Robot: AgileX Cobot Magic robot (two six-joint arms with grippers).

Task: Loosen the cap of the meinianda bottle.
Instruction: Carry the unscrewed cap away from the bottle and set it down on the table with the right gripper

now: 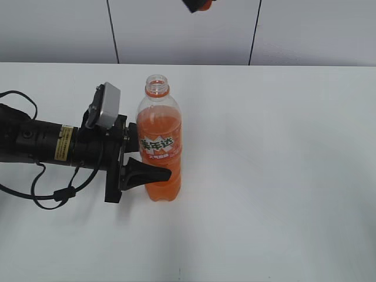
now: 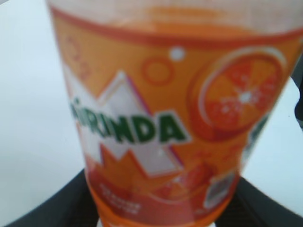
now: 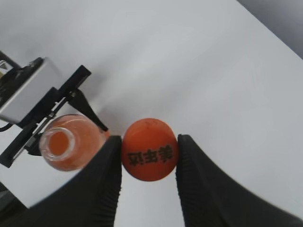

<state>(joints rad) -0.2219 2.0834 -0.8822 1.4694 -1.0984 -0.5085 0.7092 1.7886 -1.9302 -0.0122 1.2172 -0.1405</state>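
The meinianda bottle [image 1: 158,144] stands upright on the white table with its neck open and no cap on it. My left gripper [image 1: 141,170] is shut on the bottle's lower body; the bottle's orange label [image 2: 161,123] fills the left wrist view. My right gripper [image 3: 149,156] is shut on the orange cap [image 3: 149,149], held high above the table and off to the side of the bottle's open mouth [image 3: 58,143]. In the exterior view the right gripper and the cap [image 1: 204,4] barely show at the top edge.
The white table [image 1: 282,176] spreads wide to the right and in front of the bottle. A grey panelled wall [image 1: 188,29] runs behind the table's far edge. The left arm [image 1: 41,144] with its cables lies along the table's left side.
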